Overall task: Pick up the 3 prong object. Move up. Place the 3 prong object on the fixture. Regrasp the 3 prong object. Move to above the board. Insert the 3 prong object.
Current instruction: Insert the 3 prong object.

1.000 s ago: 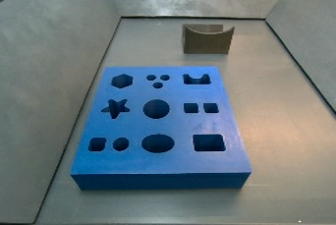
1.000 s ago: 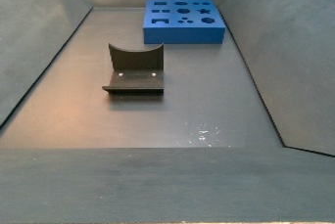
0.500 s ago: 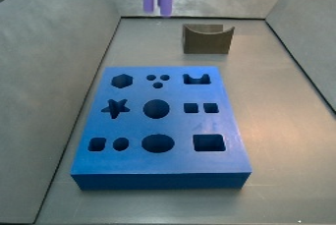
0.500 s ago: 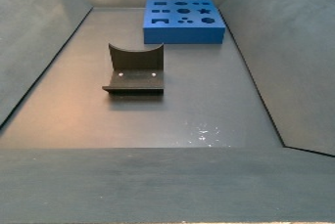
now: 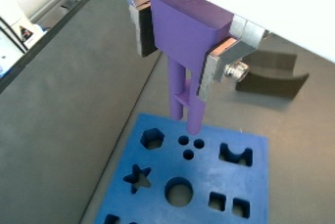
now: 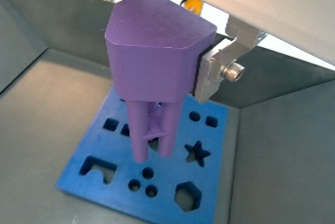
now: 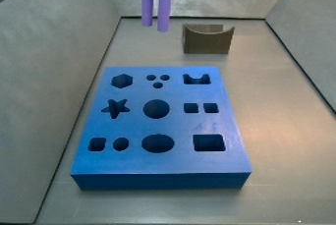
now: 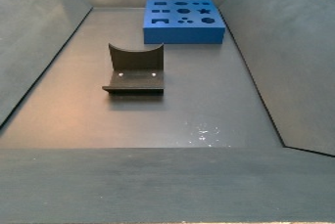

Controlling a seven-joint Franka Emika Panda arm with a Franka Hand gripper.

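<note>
Three long purple prongs hang from the 3 prong object, clamped in the gripper above the board.

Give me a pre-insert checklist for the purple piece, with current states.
1. Gripper shut on the 3 prong object: ok.
2. Prongs pointing down toward the board: ok.
3. Piece above the board, clear of its top: ok in both wrist views.
4. Prongs lined up with the three small holes: cannot tell.
5. Three small holes empty: ok.
6. Fixture empty, away from the board: ok.
</note>
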